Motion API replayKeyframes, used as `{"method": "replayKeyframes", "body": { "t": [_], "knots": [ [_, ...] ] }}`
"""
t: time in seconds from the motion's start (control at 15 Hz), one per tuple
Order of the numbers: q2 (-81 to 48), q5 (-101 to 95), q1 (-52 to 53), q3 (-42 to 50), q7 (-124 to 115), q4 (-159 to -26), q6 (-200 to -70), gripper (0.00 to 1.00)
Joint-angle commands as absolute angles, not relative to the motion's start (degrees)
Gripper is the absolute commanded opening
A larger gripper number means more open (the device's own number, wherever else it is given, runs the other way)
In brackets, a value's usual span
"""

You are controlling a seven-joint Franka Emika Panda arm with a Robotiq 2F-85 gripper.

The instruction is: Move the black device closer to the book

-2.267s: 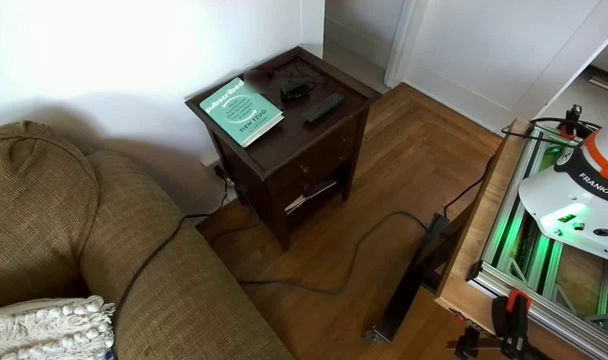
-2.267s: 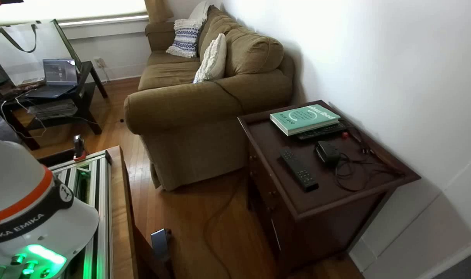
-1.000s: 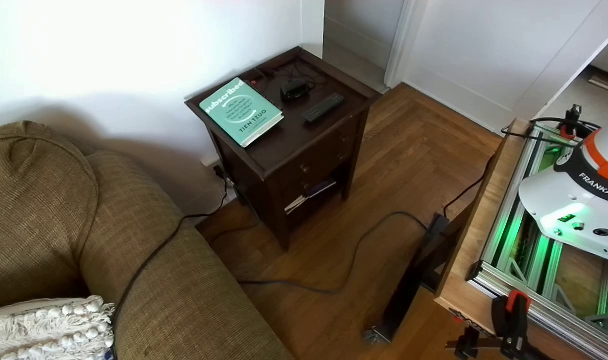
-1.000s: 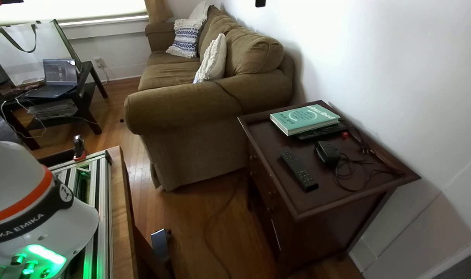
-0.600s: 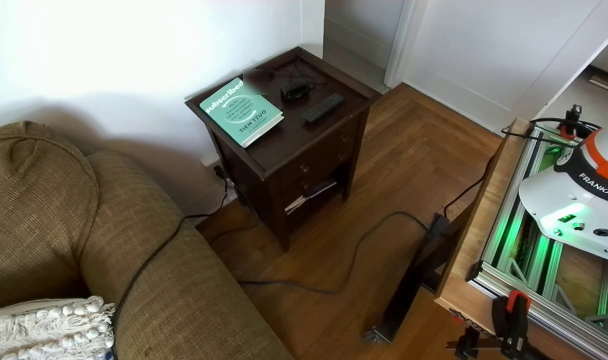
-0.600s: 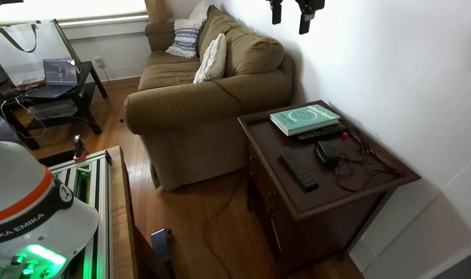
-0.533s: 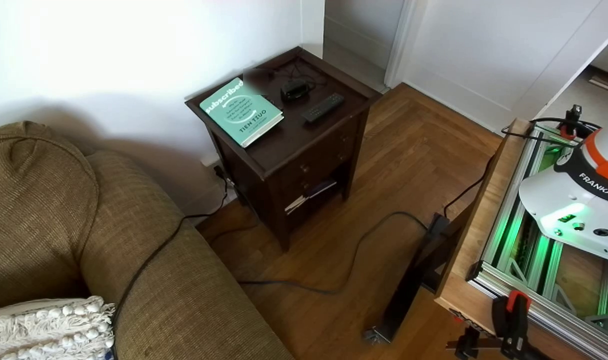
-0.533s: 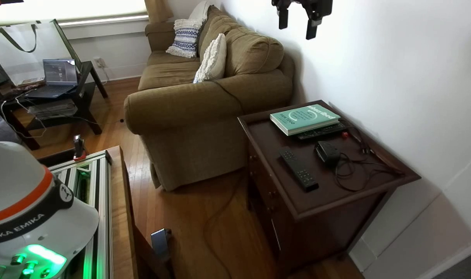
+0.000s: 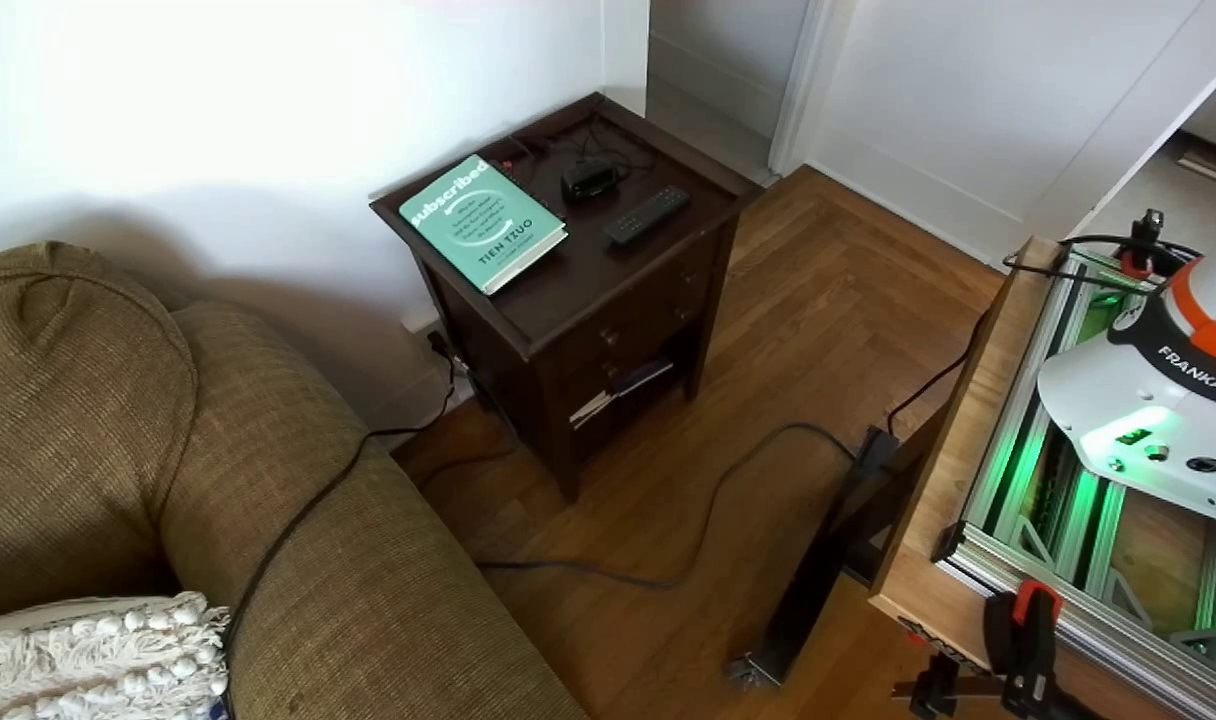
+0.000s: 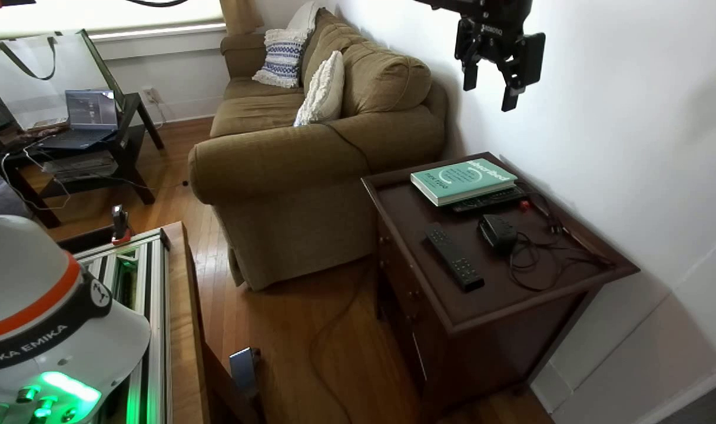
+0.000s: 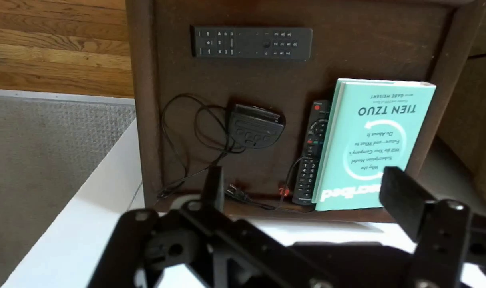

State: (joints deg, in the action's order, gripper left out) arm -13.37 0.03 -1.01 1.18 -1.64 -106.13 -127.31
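Black device (image 11: 255,126), buttons (image 11: 257,138) clearest in wrist view

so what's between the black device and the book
A remote, alongside the book, with bare tabletop between it and the device; the wrist view shows this.

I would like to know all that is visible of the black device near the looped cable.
The black device looks plastic: boxy, one side rounded, with several buttons on top. A thin cable loops beside it, seemingly attached. It sits buttons up on the nightstand, apart from the book. The open gripper does not touch it.
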Motion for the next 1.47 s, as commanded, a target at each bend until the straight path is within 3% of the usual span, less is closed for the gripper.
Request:
{"method": "replayKeyframes", "body": {
  "t": [0.0,0.33,1.4],
  "knots": [
    [-18.7,-3.8,-0.3,2.5,-6.3,-103.1,-130.0,1.0],
    [-24.9,-3.6,-0.2,4.2,-12.2,-100.8,-136.1,1.0],
    [-28.2,-3.7,0.3,4.8,-14.2,-97.8,-136.1,1.0]
  ]
}}
